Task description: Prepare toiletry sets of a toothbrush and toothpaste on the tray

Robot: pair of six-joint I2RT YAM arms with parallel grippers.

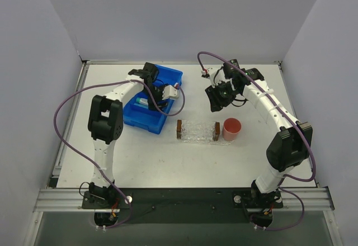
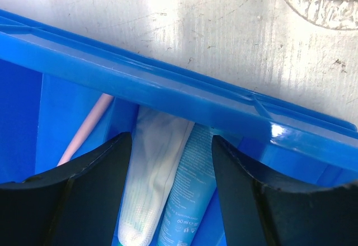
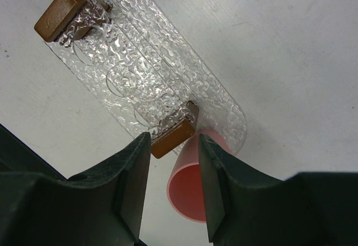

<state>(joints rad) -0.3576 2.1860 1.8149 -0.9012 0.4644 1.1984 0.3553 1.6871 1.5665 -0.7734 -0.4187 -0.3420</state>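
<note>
The counter point(image 1: 168, 162) is a white, scuffed surface closed in by plain pale walls point(image 1: 179, 17) on three sides, with a metal rail along its near edge. The tray point(image 1: 198, 130) sits near the middle of it, long axis running left to right, a brown block point(image 1: 179, 128) at each short end, and nothing lies on it. A pink cup point(image 1: 231, 128) stands upright just beside the tray's right end. Left of the tray and apart from it, the blue bin point(image 1: 142, 122) sits at a slight angle, largely covered from above by the left arm. The left wrist view looks into the bin: the toothbrush point(image 2: 84, 131) lies on a slant from lower left to upper right, its upper end hidden under the bin's rim. Just right of it the two toothpaste tubes lie side by side and touching, the pale tube point(image 2: 148, 184) and the brighter blue tube point(image 2: 187, 190), both pointing lengthwise toward that same rim, which hides their far ends. The left fingers point(image 2: 89, 190) hang over the bin, spread wide and released, with the tubes showing in the gap between them. The right fingers point(image 3: 128, 184) hover above the tray's right end, parted and grasping nothing, with the block there and the cup's mouth seen between them.
</note>
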